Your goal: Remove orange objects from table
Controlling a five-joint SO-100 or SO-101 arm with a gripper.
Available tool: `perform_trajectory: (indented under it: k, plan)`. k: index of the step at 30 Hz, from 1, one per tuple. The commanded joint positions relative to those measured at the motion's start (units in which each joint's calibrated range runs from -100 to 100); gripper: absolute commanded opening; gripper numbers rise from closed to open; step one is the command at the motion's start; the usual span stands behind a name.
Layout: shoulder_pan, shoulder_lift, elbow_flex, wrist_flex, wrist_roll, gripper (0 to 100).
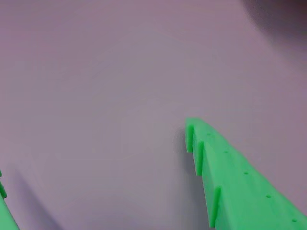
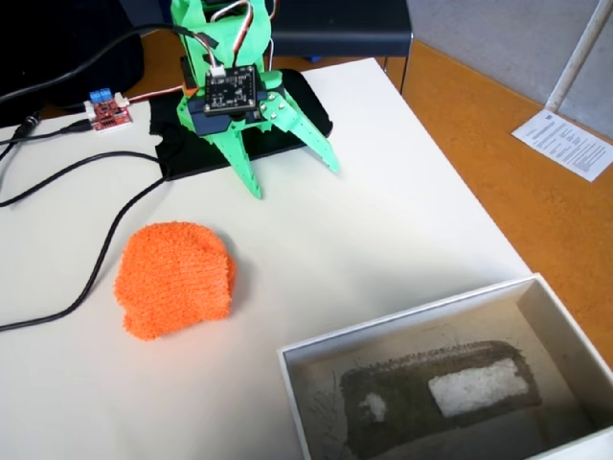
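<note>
Green claw (image 2: 297,184) spread wide, 2 fingers apart, nothing between them, tips just above bare white table (image 2: 383,220) near its far edge. Wrist view: only table (image 1: 120,86) beneath, right finger (image 1: 230,177) with ridged inner face, sliver of left finger (image 1: 5,211) at lower left corner. Orange cloth wad (image 2: 175,279) lies on table, nearer and left of claw in fixed view, apart from it. Black cable (image 2: 91,278) curls just beside wad's left. White box (image 2: 556,307), grey inside, at near right corner. Small red board (image 2: 107,108) far left.
</note>
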Motion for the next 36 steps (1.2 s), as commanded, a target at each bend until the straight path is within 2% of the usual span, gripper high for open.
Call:
perform_trajectory:
  k: [1, 8, 12, 14, 15, 17, 20, 22, 24, 26, 29, 33, 35, 36]
  plan:
    - [1.71, 0.17, -0.20, -0.63, -0.20, 42]
    - [1.04, 0.17, -0.20, -0.88, -2.30, 42]
    - [-1.32, 0.17, -0.20, -0.88, -1.07, 42]
    - [0.23, 0.17, -2.82, -2.66, 10.99, 42]
    - [1.19, 0.17, -4.46, -5.09, 12.16, 42]
    - [1.71, 1.68, -7.47, -11.90, 10.40, 42]
    - [1.34, 8.73, -15.99, -20.17, 11.04, 42]
    - [0.45, 17.80, -24.33, -27.87, 9.52, 42]
    - [0.53, 28.71, -35.28, -31.03, 8.30, 42]
    - [1.78, 38.95, -47.10, -30.39, 5.57, 42]
    - [5.77, 51.95, -62.12, -22.36, 2.49, 42]
    - [13.32, 65.30, -70.55, -11.90, -1.76, 43]
    - [17.68, 70.50, -71.03, -8.50, -4.15, 57]
    - [19.75, 72.52, -71.23, -6.47, -4.74, 58]
